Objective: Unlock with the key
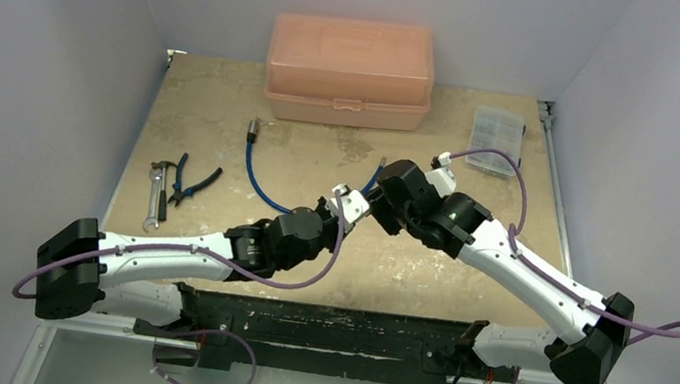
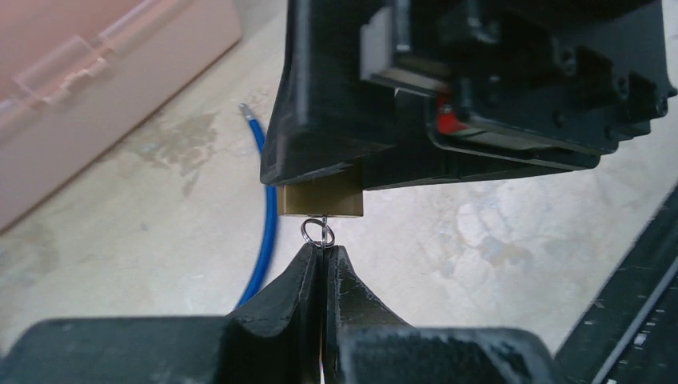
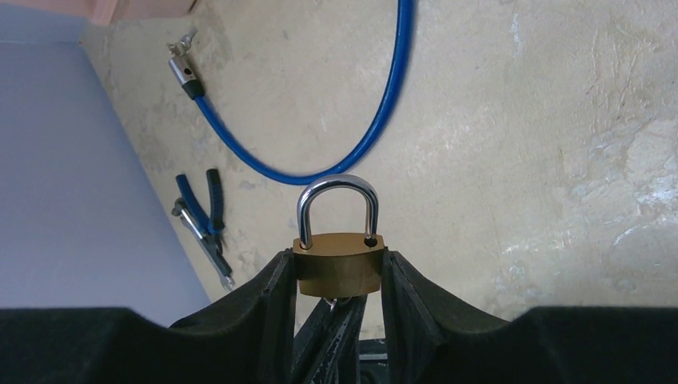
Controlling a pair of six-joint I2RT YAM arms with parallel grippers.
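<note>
The small brass padlock [image 3: 340, 270] with a silver shackle [image 3: 336, 188] is held off the table between my right gripper's [image 3: 340, 258] fingers, which are shut on its sides. The shackle's right leg ends just above its hole. The tiny silver key [image 2: 320, 232] with its ring is pinched in my left gripper [image 2: 324, 250], and its blade goes up into the padlock's underside [image 2: 321, 202]. In the right wrist view the key [image 3: 331, 302] shows just under the lock body. In the top view the left gripper [image 1: 346, 203] and the right gripper [image 1: 376, 202] meet at mid-table.
A pink plastic toolbox [image 1: 349, 72] stands at the back. A blue cable [image 1: 254, 173] with a metal end lies left of the grippers. Blue-handled pliers [image 1: 190, 182] and a wrench [image 1: 155, 197] lie at the left. A clear parts box [image 1: 497, 138] sits at the back right.
</note>
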